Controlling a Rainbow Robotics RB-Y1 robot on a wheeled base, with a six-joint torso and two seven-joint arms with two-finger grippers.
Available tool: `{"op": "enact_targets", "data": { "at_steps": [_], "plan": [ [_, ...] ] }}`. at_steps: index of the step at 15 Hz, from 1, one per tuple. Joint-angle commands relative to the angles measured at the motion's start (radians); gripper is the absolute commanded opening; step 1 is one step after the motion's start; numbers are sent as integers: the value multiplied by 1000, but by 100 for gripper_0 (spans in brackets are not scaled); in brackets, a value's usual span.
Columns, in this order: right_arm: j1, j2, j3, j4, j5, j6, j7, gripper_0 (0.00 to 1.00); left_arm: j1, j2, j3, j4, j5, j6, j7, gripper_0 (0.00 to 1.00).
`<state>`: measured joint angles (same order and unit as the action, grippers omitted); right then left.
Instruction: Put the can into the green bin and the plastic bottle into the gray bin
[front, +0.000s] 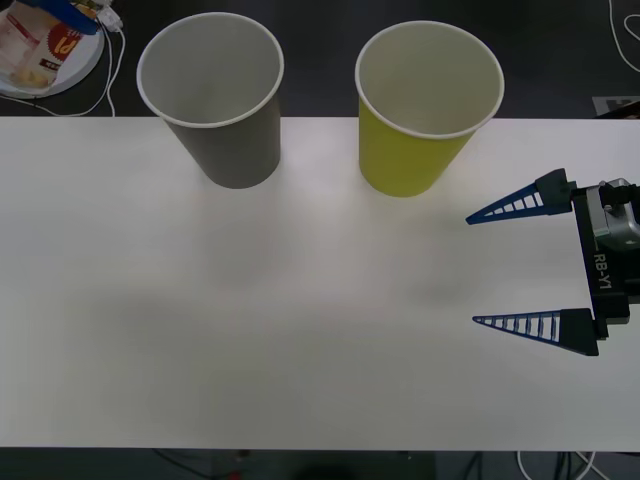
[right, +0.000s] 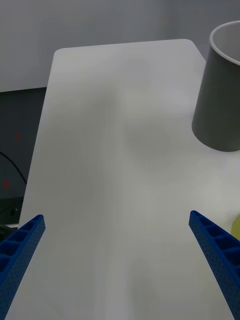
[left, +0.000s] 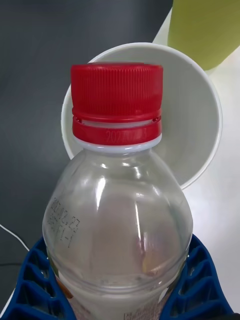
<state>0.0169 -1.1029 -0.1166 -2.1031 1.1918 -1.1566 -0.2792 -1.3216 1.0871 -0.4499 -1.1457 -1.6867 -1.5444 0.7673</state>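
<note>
White and matte, the surface (front: 300, 330) is carrying two bins along its far edge. The gray bin (front: 215, 95) is standing upright on the robot's left; the green bin (front: 425, 105) is standing upright just beside it on the right, the two not touching.

The right hand (front: 472, 270) is hovering over the right side of the surface, near the green bin, with its blue ribbed fingers (front: 515, 205) spread wide apart and nothing between them.

The left hand (left: 120, 287) is clamping the bottle (left: 117, 215) by its body, fingers pressing both sides. The bottle's red cap (left: 116, 102) is pointing toward the white inside of the gray bin (left: 200, 125), whose open mouth is lying directly beyond it. The green bin's wall (left: 205, 30) is showing past that rim.
</note>
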Motion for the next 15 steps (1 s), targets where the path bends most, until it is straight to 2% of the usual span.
{"op": "enact_targets", "data": {
  "at_steps": [1,5,9,13,15],
  "plan": [
    [0,0,0,0,0,0,0,100,-80,-30,-73,73,16,1,-3,0],
    [0,0,0,0,0,0,0,100,-139,-104,-82,175,9,1,-10,0],
    [0,0,0,0,0,0,0,100,-183,-188,-82,219,-76,1,-6,0],
    [0,0,0,0,0,0,0,100,-245,-265,-82,330,-100,4,-14,0],
    [0,0,0,0,0,0,0,100,-265,-299,-82,345,-146,9,-10,0]
  ]
}}
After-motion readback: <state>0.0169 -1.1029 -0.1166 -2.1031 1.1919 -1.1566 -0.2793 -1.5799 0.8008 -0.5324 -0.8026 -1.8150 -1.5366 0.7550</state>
